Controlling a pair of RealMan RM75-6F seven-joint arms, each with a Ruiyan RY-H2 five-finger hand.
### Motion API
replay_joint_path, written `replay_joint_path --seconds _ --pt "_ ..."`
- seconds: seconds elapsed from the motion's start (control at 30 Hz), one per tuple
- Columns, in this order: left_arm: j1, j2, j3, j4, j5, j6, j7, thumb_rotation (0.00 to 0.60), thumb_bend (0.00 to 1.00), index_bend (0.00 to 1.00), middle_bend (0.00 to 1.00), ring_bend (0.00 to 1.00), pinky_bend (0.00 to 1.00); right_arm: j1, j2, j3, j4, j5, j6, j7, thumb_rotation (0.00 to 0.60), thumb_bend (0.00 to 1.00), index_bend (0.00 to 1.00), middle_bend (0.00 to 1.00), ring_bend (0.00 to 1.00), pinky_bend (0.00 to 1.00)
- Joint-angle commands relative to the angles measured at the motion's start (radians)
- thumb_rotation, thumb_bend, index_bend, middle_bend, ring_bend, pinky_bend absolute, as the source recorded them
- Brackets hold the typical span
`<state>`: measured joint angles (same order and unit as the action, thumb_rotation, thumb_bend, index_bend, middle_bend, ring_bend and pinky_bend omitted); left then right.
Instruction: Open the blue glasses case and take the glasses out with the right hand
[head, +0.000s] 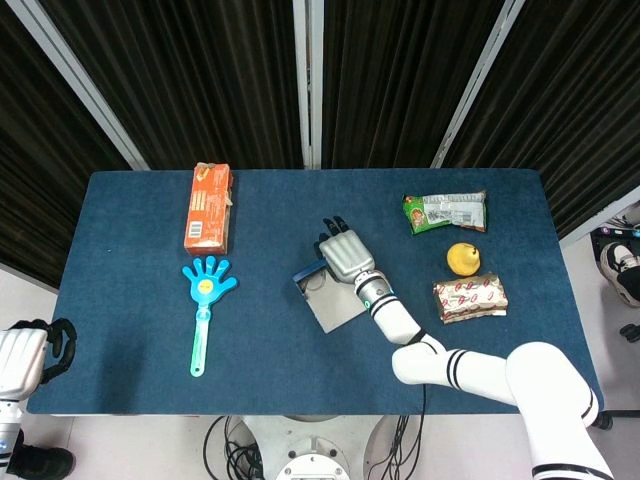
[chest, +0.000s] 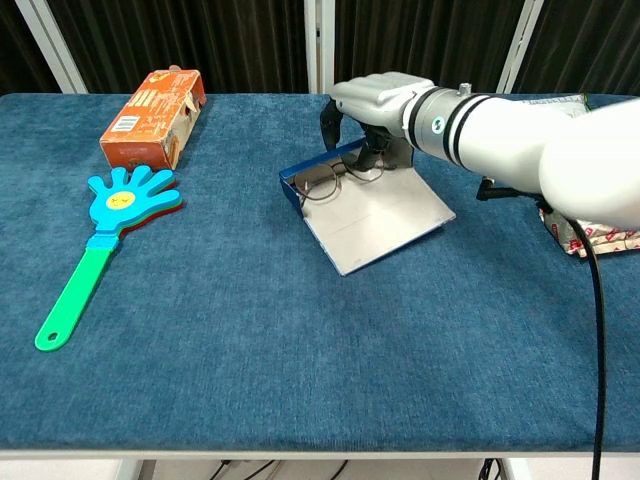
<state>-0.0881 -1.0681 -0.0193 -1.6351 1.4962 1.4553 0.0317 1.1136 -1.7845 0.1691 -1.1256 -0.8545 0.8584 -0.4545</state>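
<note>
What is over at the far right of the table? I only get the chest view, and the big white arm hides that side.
Observer: A yellow, lemon-like fruit lies there, between a green snack packet and a red-and-white packet.
Visitor: And the robot's other hand? I can't see it anywhere.
Observer: The left hand hangs off the table, beside its near left corner, touching nothing on it.
</note>
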Motion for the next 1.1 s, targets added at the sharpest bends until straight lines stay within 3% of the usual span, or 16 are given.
replay_joint_path --seconds 0.03,0.23,0.43,0.63,1.1 --pt "0.000 0.000 0.000 -0.001 0.000 0.000 0.000 0.600 0.36 0.69 0.71 0.55 0.49 -0.076 -0.071 -0.041 0.043 -0.175 0.179 0.056 0.600 0.48 0.59 0.31 0.03 0.00" --pt "0.000 0.000 0.000 0.000 0.000 0.000 0.003 0.600 0.36 0.69 0.71 0.55 0.48 -0.148 -0.162 -0.080 0.183 -0.352 0.340 0.160 0.600 0.49 0.61 0.33 0.05 0.00" --pt "0.000 -0.001 0.000 0.000 0.000 0.001 0.004 0.600 0.36 0.69 0.71 0.55 0.48 -0.186 -0.222 -0.090 0.310 -0.440 0.401 0.193 0.600 0.50 0.61 0.33 0.05 0.00" --pt "0.000 -0.001 0.000 0.000 0.000 0.001 0.004 0.600 0.36 0.69 0.71 0.55 0.48 -0.211 -0.261 -0.081 0.396 -0.478 0.398 0.225 0.600 0.50 0.61 0.34 0.05 0.00" --pt "0.000 -0.001 0.000 0.000 0.000 0.001 0.005 0.600 0.36 0.69 0.71 0.55 0.48 -0.209 -0.294 -0.022 0.456 -0.520 0.361 0.236 0.600 0.50 0.60 0.33 0.05 0.00"
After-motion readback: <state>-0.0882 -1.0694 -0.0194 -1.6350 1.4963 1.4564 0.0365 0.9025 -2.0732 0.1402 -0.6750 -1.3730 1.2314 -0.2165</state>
